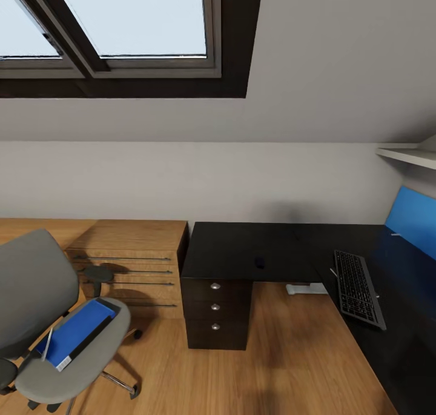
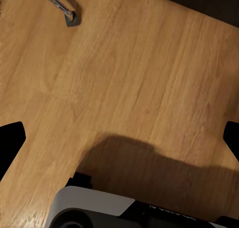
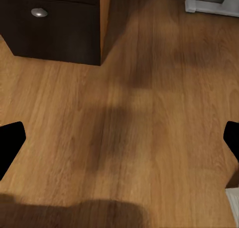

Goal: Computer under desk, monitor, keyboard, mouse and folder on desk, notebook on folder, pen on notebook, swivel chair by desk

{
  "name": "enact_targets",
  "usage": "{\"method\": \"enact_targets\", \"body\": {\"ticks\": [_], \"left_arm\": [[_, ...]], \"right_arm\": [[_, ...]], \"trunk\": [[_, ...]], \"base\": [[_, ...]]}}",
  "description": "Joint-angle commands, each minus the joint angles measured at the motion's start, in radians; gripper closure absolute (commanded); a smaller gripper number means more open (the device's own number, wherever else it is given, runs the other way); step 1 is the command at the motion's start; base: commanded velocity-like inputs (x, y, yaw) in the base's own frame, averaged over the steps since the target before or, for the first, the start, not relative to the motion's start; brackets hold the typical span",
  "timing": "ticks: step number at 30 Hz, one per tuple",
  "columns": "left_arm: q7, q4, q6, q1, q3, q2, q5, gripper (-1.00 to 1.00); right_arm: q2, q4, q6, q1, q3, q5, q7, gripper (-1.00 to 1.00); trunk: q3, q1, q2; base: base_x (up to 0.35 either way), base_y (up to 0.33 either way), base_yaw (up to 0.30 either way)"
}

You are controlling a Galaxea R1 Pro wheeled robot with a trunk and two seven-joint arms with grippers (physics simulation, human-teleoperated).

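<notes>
Folder [image 1: 75, 333] lying flat on chair [image 1: 42, 318] seat, front-left, long axis diagonal, nearer left arm. Left gripper [image 2: 119, 138] and right gripper [image 3: 119, 143] spread open, empty, over floor [image 3: 149, 113]. Worktop [image 1: 254, 251] ahead-right.

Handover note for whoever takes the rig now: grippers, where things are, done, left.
Left gripper and right gripper: both open, empty, hanging over bare wood floor.
Folder: on the swivel chair seat, chair standing left of the desk.
Keyboard: already on the desk's right wing.
Small dark item on the desk top, too small to identify.
Left: move folder to desk, stack notebook and pen, place the rest, park chair.
</notes>
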Motion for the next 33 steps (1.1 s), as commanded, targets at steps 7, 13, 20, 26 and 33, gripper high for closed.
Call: {"method": "enact_targets", "body": {"ticks": [7, 13, 20, 26, 33], "left_arm": [[-0.002, 0.001, -0.007, -0.001, -0.002, 0.002, 0.006, -1.00], [-0.002, 0.001, -0.008, -0.001, -0.002, 0.003, 0.006, -1.00], [-0.002, 0.001, -0.008, -0.001, -0.002, 0.002, 0.006, -1.00], [-0.002, 0.001, -0.008, -0.001, -0.002, -0.001, 0.006, -1.00], [-0.002, 0.002, -0.005, -0.001, -0.002, -0.001, 0.006, -1.00]], "right_arm": [[-0.026, -0.664, 0.659, -0.004, -0.053, -0.007, -0.083, -1.00], [-0.004, -1.009, 0.956, -0.089, -0.164, -0.101, -0.199, -1.00], [0.002, -0.969, 1.087, -0.270, -0.271, -0.138, -0.228, -1.00], [-0.005, -0.965, 1.049, -0.287, -0.318, -0.137, -0.215, -1.00], [-0.015, -0.977, 1.043, -0.284, -0.324, -0.135, -0.205, -1.00]], "trunk": [[-0.002, 0.001, -0.002], [-0.002, 0.001, -0.002], [-0.002, 0.001, -0.002], [-0.002, 0.001, -0.002], [-0.002, 0.001, -0.002]], "base": [[0.000, 0.000, 0.000], [0.000, 0.000, 0.000], [0.001, 0.000, 0.000], [0.201, 0.000, 0.000], [0.324, 0.000, 0.000]]}}
